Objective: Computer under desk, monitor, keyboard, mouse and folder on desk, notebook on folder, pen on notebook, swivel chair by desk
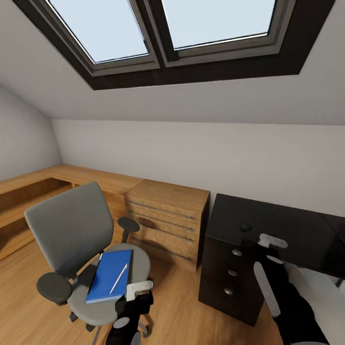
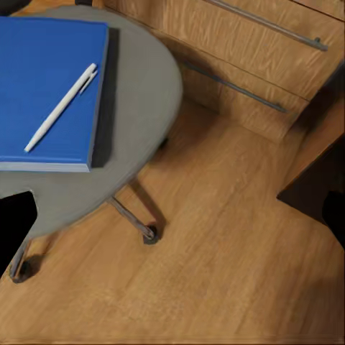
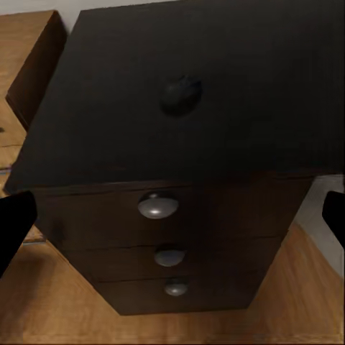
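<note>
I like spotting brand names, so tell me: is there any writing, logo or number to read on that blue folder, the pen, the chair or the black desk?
None can be read.
Folder: plain blue cover, no label.
Pen: plain white, no print visible.
Swivel chair: bare grey fabric, no badge.
Desk: plain black top and drawer fronts, only round knobs.
Mouse: dark and blurred, any marking cannot be told.

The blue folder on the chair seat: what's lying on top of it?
A white pen lies slantwise on the blue folder, which rests flat on the swivel chair seat. A dark edge shows beneath the folder; whether that is a notebook is unclear.
</note>
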Robot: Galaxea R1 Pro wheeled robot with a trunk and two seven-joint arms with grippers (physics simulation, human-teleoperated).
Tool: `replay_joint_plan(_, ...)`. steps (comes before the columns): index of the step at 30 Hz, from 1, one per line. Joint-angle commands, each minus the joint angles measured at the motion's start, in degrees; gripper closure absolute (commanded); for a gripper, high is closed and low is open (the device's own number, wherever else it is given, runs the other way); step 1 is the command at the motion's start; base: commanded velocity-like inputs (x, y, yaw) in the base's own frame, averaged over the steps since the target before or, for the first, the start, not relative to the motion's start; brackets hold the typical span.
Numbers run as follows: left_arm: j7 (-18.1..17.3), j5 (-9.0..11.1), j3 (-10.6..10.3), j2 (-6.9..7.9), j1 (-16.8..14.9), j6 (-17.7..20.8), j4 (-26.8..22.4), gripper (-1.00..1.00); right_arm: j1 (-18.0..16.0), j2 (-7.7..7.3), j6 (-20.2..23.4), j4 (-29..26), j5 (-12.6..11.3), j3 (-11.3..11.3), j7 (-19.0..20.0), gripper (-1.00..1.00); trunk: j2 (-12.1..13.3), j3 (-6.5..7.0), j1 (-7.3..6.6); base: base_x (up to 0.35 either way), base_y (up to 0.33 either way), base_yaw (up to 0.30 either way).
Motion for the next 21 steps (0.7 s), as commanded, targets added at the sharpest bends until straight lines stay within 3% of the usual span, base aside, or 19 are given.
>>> replay_joint_plan(1, 0.48, 0.53, -0.10, 0.08, -0.04, 0.93, -0.24, -1.00, -0.04, 0.12, 0.46, 1.18, -0.59, 0.10, -0.63, -1.00, -0.05, -0.07, 0.00, 0.000, 0.000, 0.000)
replay_joint_plan(4, 0.46, 0.48, -0.26, 0.19, -0.06, 2.15, -0.50, -1.00, -0.04, 0.51, 0.73, 5.17, -0.71, 0.09, -1.06, -1.00, -0.05, -0.07, 0.00, 0.004, -0.008, 0.000)
replay_joint_plan(7, 0.61, 0.40, -2.69, 0.26, -0.05, 0.06, 0.85, -1.00, -0.04, 0.46, -0.28, 5.71, -0.41, 0.75, -1.19, -1.00, -0.05, -0.07, 0.00, 0.111, -0.116, 0.000)
replay_joint_plan(11, 0.67, 0.37, -3.73, 0.29, -0.06, -0.77, 1.32, -1.00, -0.04, 0.38, -0.67, 5.89, 0.42, 1.75, -1.13, -1.00, -0.05, -0.07, 0.00, 0.198, -0.177, 0.000)
replay_joint_plan(16, 0.71, 0.36, -4.74, 0.26, -0.06, -1.19, 1.54, -1.00, 0.02, 0.29, -0.88, 5.88, 2.03, 2.42, -1.11, -1.00, -0.05, -0.07, 0.00, 0.234, -0.199, 0.000)
replay_joint_plan(21, 0.77, 0.35, -7.69, 0.25, -0.05, -1.31, 1.60, -1.00, 0.04, 0.27, -1.06, 5.89, 4.85, 2.61, -0.99, -1.00, -0.05, -0.07, 0.00, 0.251, -0.205, 0.000)
